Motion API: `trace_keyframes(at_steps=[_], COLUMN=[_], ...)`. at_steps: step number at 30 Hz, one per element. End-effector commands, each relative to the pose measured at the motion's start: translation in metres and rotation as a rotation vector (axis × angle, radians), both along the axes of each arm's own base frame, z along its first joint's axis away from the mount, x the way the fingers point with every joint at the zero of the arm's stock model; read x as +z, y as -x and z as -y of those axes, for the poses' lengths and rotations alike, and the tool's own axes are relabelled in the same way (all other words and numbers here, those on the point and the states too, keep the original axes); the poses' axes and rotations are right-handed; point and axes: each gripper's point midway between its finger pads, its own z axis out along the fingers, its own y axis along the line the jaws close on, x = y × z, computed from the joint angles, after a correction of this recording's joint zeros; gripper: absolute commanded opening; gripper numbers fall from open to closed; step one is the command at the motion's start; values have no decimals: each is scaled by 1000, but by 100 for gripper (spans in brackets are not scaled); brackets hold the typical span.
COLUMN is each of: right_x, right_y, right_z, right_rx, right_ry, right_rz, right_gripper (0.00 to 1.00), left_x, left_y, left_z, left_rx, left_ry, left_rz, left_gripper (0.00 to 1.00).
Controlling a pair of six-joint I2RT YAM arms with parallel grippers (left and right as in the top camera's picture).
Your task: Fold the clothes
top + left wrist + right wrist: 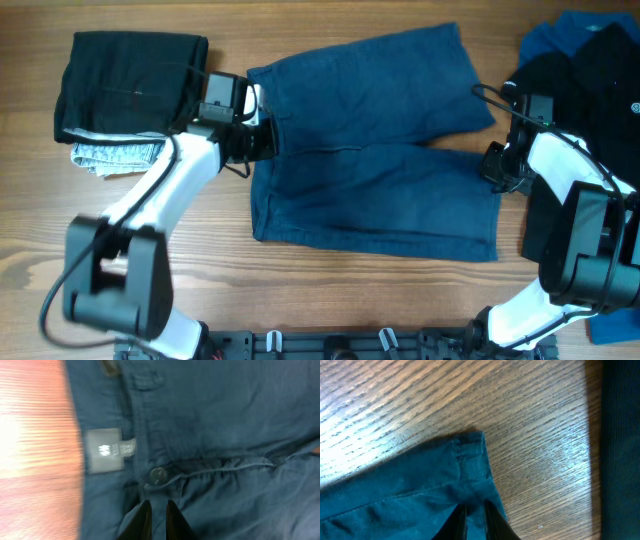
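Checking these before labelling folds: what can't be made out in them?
Left wrist view: print on the tag of the navy shorts, blurred.
Overhead: most of the light grey garment, under the black garment.
Overhead: the right-hand pile of clothes, cut off by the frame edge, partly behind the right arm.

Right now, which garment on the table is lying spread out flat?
The navy shorts in the middle; the black garment far left is folded, and the black and blue ones at right lie heaped.
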Motion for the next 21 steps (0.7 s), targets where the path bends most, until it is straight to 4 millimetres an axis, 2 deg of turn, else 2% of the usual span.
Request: trace_keyframes(at_steps=[1,3,5,7,9,11,16,18,21], right_x=[-26,-26,-26,-26,-25,-23,-23,-22,-18], right_y=[15,15,15,15,14,11,7,0,-14], right_z=[-12,-12,-12,-12,-12,-11,-20,-25,-37], right_rx=[14,13,13,14,15,15,22,54,96], right_ry=[-64,-64,-64,-64,-63,-63,-115,-141,-208], right_rz=[-65,-65,-65,-66,-64,-60,-38,-7,48], right_gripper=[14,14,15,15,14,14,15,15,18], left_x=[-33,-47,-70,-94,-110,-109,-106,-101,-72], left_y=[5,7,10,12,4,-14,-38,-47,-76], left_z=[32,41,37,27,1,-29,-77,-80,-79], left_rx=[-83,-105,-94,-64,17,107,197,179,152], left_ry=[155,202,174,115,-7,-51,-68,-70,-75], left_rz=[-95,-129,-174,-213,-204,-163,-92,-51,17], left_gripper=[9,8,7,4,4,4,4,4,4])
